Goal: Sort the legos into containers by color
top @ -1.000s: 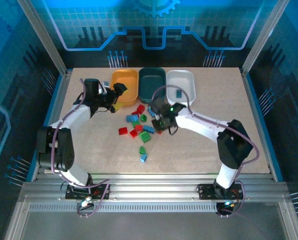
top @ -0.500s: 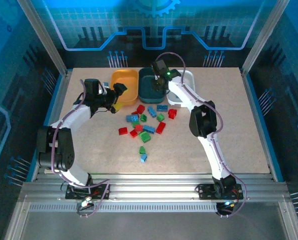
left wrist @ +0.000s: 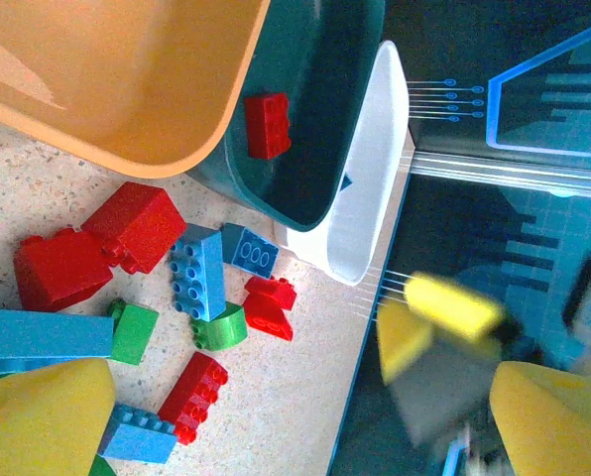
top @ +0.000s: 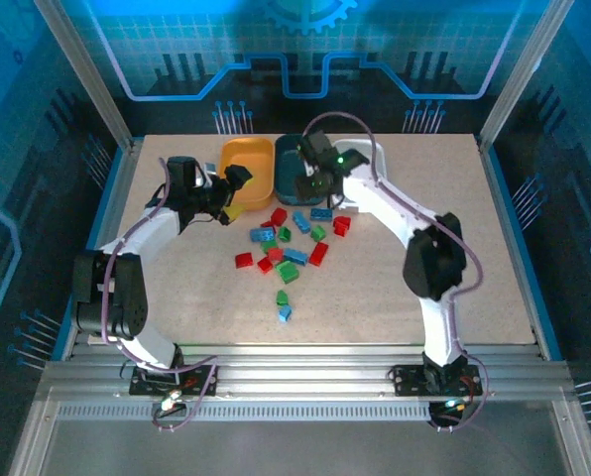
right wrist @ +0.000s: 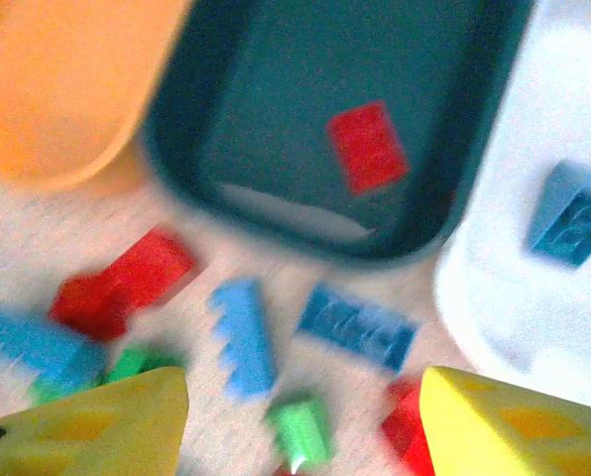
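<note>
Right gripper (right wrist: 303,395) drew back from teal tub's (right wrist: 266,129) red lego (right wrist: 367,147).

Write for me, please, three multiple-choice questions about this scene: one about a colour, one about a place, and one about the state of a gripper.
1. The brick in the white tub is:
A. red
B. green
C. blue

2. A red brick lies in:
A. the white tub
B. the dark teal tub
C. no tub at all

3. The right gripper is:
A. shut on a brick
B. open and empty
C. shut on the rim of a tub

Answers:
1 C, the right wrist view shows it blue against the white floor.
2 B, it rests on the dark floor of that tub.
3 B, its yellow fingers stand wide apart with nothing between them.
</note>
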